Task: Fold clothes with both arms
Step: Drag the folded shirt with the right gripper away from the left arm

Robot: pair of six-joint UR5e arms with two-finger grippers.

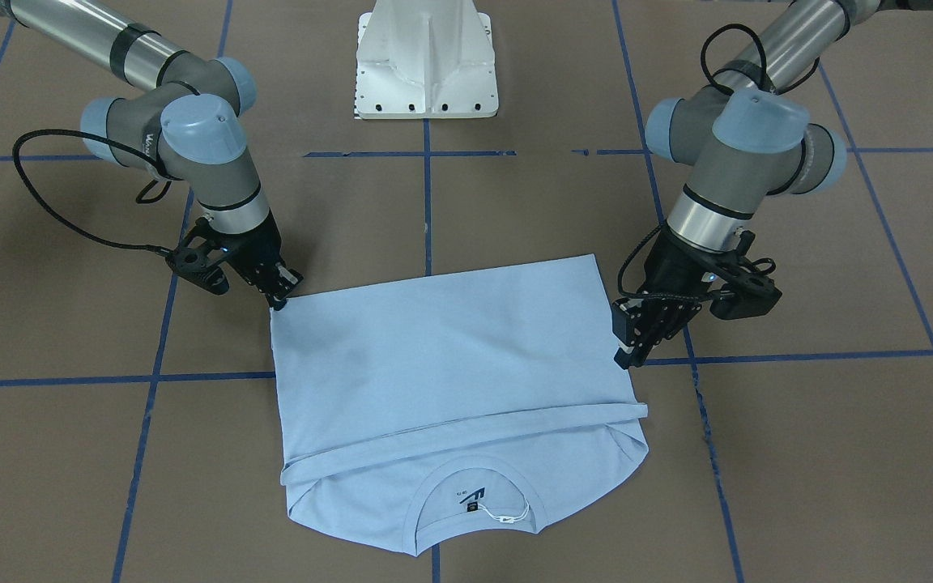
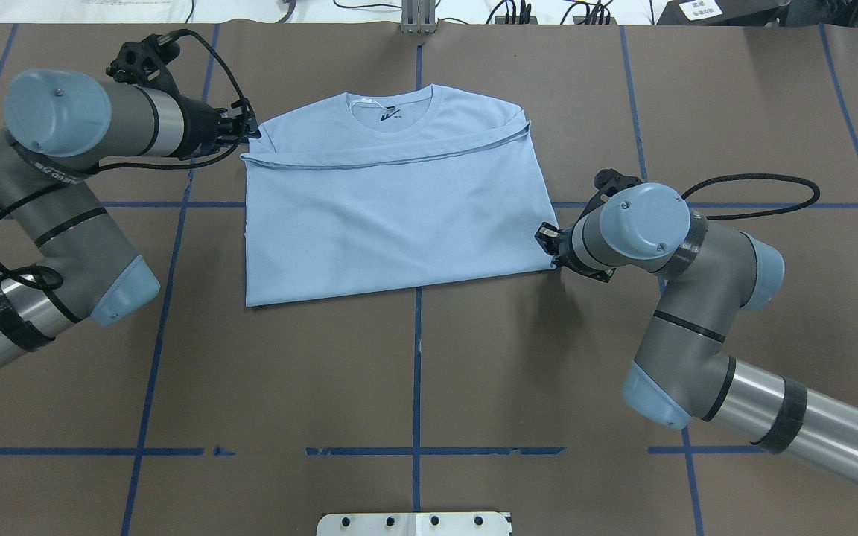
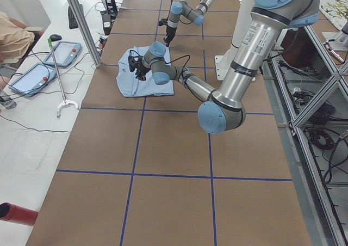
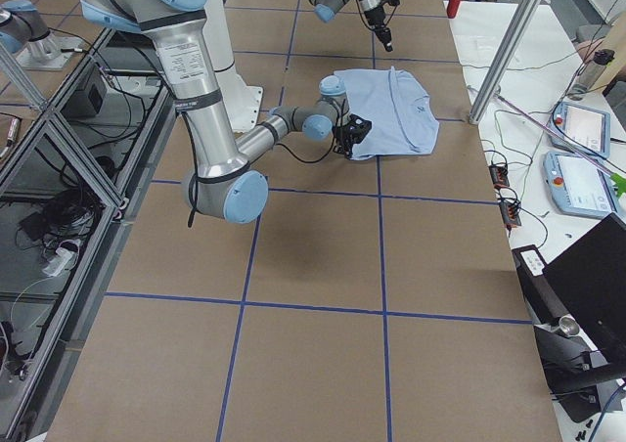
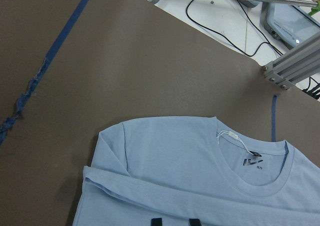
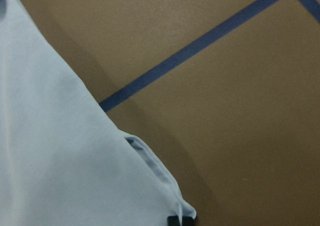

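Where the front-facing camera looks down, item one, the T-shirt [image 1: 442, 348], lies flat on the brown table [image 1: 515, 202]. Its lower half is folded up, so the hem [image 1: 466, 439] crosses just short of the collar [image 1: 415, 522]. Right gripper [image 1: 279, 293]: touching the fold corner nearest the robot. Left gripper [image 1: 630, 342]: just beside the opposite side edge, near the hem end.

Overhead: the same rectangle, astride a blue tape line [image 2: 416, 357]. The left gripper is at the far hem corner and the right gripper at the near fold corner, diagonally opposed.

Side views: shirt mid-table, both arms reaching to it; jaws too small to read.

Left wrist: fingertips [image 5: 156, 221] spread apart over the hem band, gripping nothing; neck label [image 5: 252, 162] in sight.

Right wrist: fingertips [image 6: 180, 220] pressed close together on the corner, apparently pinching it.

Step, as judged: one fold done, grips being set for a second. The next move calls for the right gripper to drag its fold corner towards the robot, turning the shirt, while the left holds nothing.
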